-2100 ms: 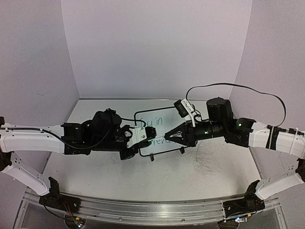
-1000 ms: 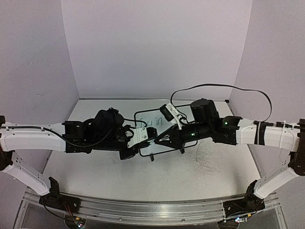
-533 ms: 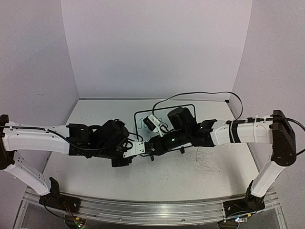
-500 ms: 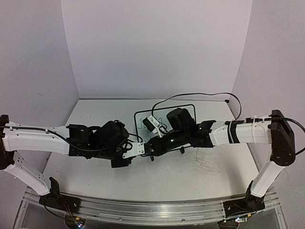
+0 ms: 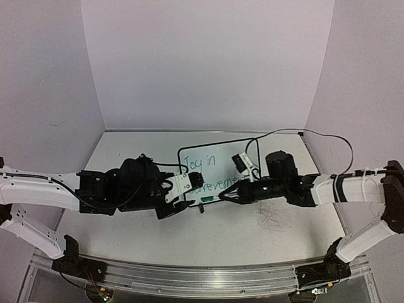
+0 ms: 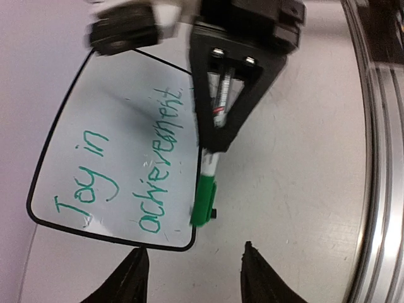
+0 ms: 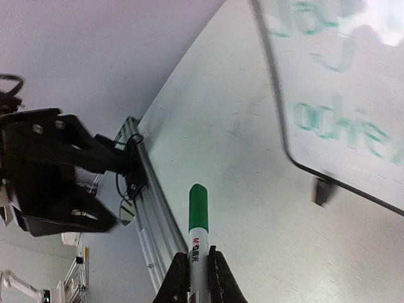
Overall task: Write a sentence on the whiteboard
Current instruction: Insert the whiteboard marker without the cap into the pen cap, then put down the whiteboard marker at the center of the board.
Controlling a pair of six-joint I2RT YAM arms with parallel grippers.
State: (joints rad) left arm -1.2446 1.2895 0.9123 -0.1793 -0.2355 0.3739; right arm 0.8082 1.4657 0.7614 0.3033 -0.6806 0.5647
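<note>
The whiteboard lies flat mid-table, a thin black border around it. The sentence, in green handwriting, reads "Joy in achievement" on two lines. My right gripper is shut on a white marker with a green cap, held over the board's near edge. The left wrist view shows the whiteboard, the sentence and the capped marker ahead of my open, empty left gripper. In the right wrist view, my right gripper pinches the marker; the whiteboard is blurred at upper right.
Faint grey scribbles mark the tabletop right of the board. A black clip foot sticks out from the board's near edge. My left gripper hovers just left of the marker's cap. A metal rail runs along the table's near edge.
My left gripper has opened and drawn back from the marker's cap end. The right arm has swung back to the right, uncovering the written board.
</note>
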